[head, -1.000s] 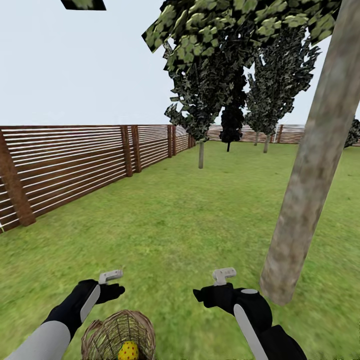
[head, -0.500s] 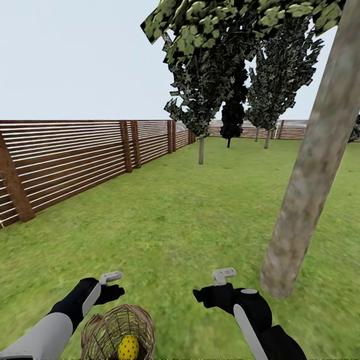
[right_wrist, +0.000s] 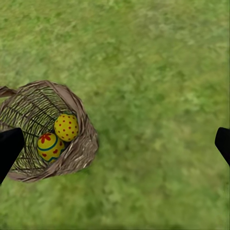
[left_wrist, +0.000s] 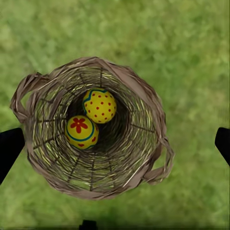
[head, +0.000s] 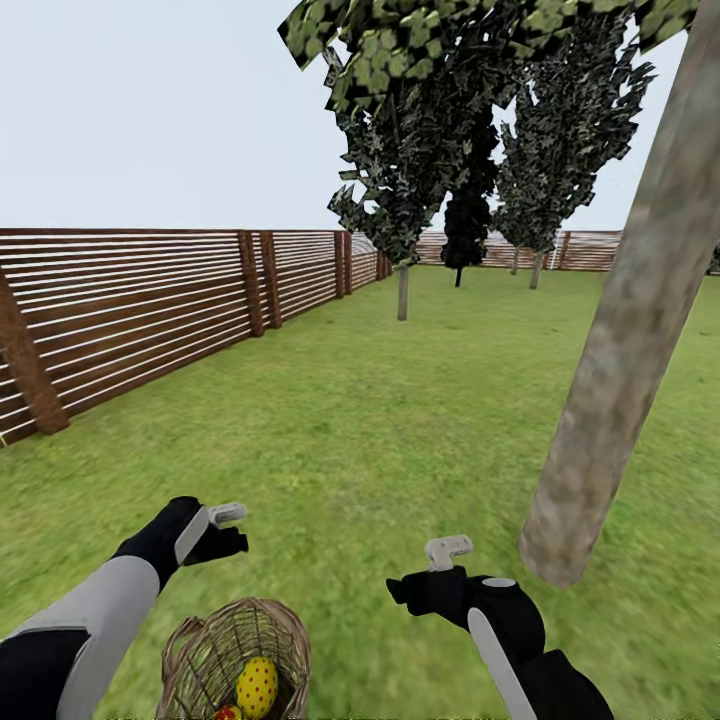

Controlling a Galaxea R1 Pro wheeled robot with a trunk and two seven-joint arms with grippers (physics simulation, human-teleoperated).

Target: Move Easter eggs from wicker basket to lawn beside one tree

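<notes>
1. Nearest to us, at about 7 o'clock in the head view, the wicker basket (head: 238, 660) stands on the lawn (head: 380, 450). It holds a dotted egg (head: 257, 686), and a sliver of a second egg shows beside it at the picture's edge.
2. The left wrist view looks straight down into the basket: the dotted egg (left_wrist: 99, 106) and a flower-painted egg (left_wrist: 81, 131) lie touching at the bottom. We see two eggs there; no third egg is in sight.
3. The left gripper (head: 228, 516) hangs above the basket at about 11 o'clock from it. Its jaws stand wide apart, with dark fingertips (left_wrist: 9, 146) at both sides of the wrist view, and they hold nothing.
4. The right gripper (head: 448, 549) hovers over bare grass at about 2 o'clock from the basket. Its jaws are also spread wide and empty.
5. We judge the step in hand to be the first pick: the left arm is lined up over the basket, but no egg is grasped.
6. The next move calls for lowering the left jaws inside the rim, clear of the arched handle, and closing on one egg without nudging its neighbour.
7. Farther off, at 3 o'clock, the thick leaning tree (head: 610, 370) meets the grass near the right gripper, a handy drop spot.
8. Beyond lie the slat fence (head: 150, 310) at 10 o'clock and thin-trunked trees (head: 403, 200) at 12.
</notes>
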